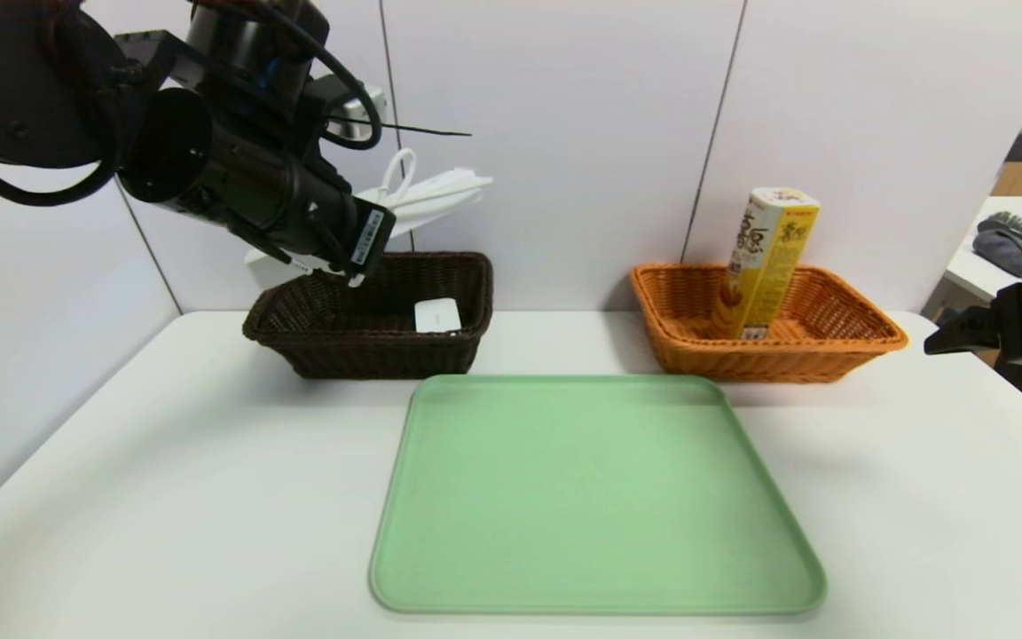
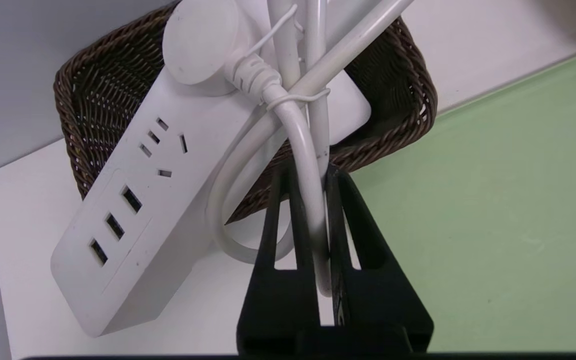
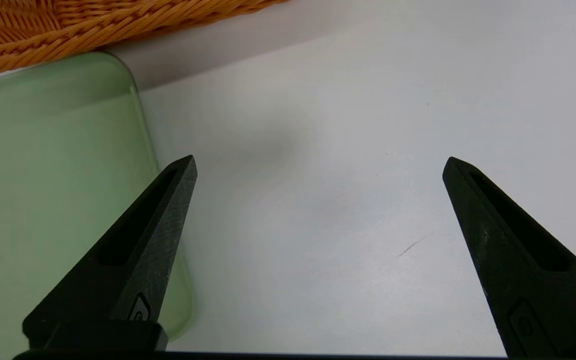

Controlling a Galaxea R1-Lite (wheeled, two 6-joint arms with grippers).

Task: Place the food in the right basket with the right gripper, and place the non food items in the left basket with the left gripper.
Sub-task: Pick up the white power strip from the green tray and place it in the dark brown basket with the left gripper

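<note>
Landmark: the green tray (image 1: 595, 497) lies at the centre of your white table (image 1: 121, 497), bare.
Left gripper (image 2: 308, 172): your left arm hangs above the dark brown basket (image 1: 369, 346), behind the tray's left corner, jaws clenched on the white cord (image 2: 313, 200) of a white power strip (image 2: 133, 210).
Power strip: it dangles by its bundled cord over that basket, off the wicker.
Dark brown basket: a small white box (image 1: 437, 316) sits inside.
Orange basket (image 1: 830, 342): behind the tray's right corner, a yellow snack carton (image 1: 766, 262) stands in it, leaning slightly.
Right gripper (image 3: 318, 165): parked right of the tray above bare table, jaws released wide, holding nothing.
</note>
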